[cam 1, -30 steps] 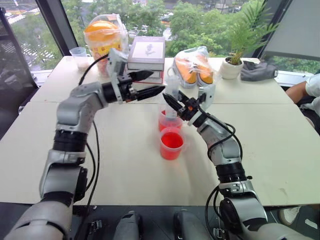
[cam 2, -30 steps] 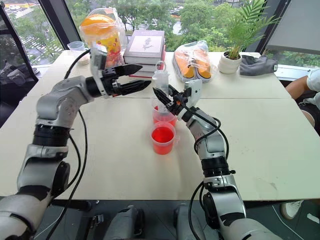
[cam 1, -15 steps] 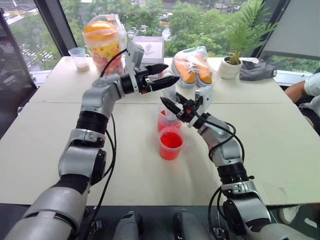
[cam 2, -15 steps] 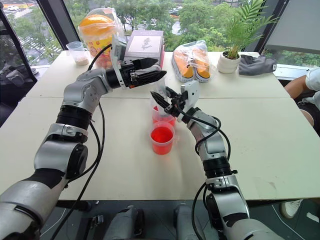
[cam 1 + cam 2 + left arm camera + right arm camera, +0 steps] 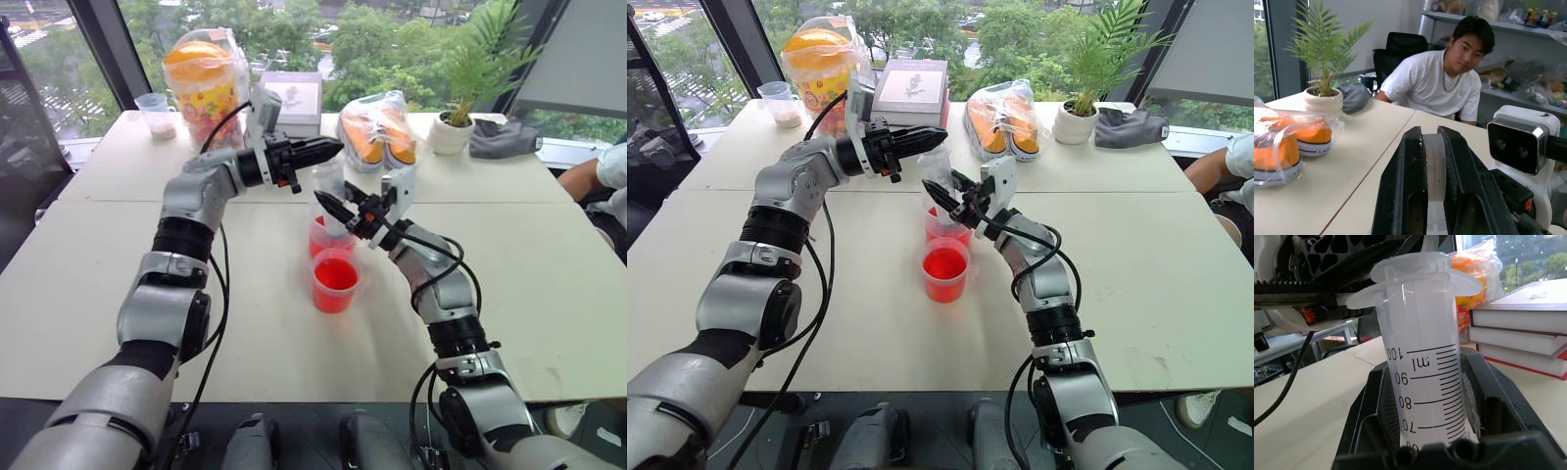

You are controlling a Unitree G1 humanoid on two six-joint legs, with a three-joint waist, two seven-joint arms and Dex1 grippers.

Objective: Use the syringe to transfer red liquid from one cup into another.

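The syringe (image 5: 333, 182) stands upright over the farther of two clear cups (image 5: 327, 239) holding red liquid. My right gripper (image 5: 329, 204) is shut on its barrel (image 5: 1422, 377), around the upper volume marks. Coming from the left, my left gripper (image 5: 939, 138) is shut on the white plunger (image 5: 1434, 161) at the syringe's top. The nearer cup (image 5: 336, 284) stands just in front, with red liquid (image 5: 336, 273) well up its sides. The syringe's tip is hidden behind my right gripper and the cup.
Along the table's far edge are a stack of books (image 5: 292, 99), a bagged orange container (image 5: 201, 78), a small clear cup (image 5: 157, 113), bagged orange shoes (image 5: 380, 129), a potted plant (image 5: 455, 129) and a grey cloth (image 5: 505, 138). A person (image 5: 1449, 78) sits at the right side.
My left gripper swung right to the top of the syringe and its open fingers closed on the plunger. The right gripper kept the syringe in place.
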